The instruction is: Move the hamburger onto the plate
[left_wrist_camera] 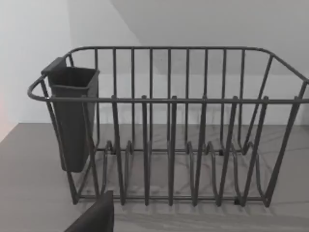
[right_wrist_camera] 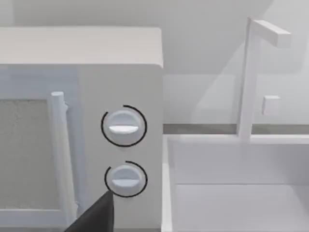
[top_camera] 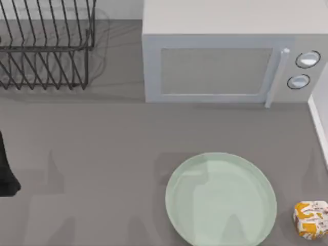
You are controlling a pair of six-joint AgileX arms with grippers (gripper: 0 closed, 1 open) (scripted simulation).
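A plain grey table runs across the top view, backed by a pale wall. In the upper left of the frame stands a dark wire dish rack, and the left wrist view faces that same rack straight on, with a dark cutlery holder hung on one end of it. A white microwave fills the upper middle and right of the top view, its door shut, its vertical handle and two round knobs at its right end (the right wrist view faces those knobs, with a white sink and faucet just beside the microwave). The plate lies flat in the lower middle-right of the top view. The hamburger sits on the table at the lower right corner of the frame, near the plate's right rim but apart from it. A dark part of the left arm shows at the left edge of the top view; whether either gripper's fingers are apart or together cannot be told.
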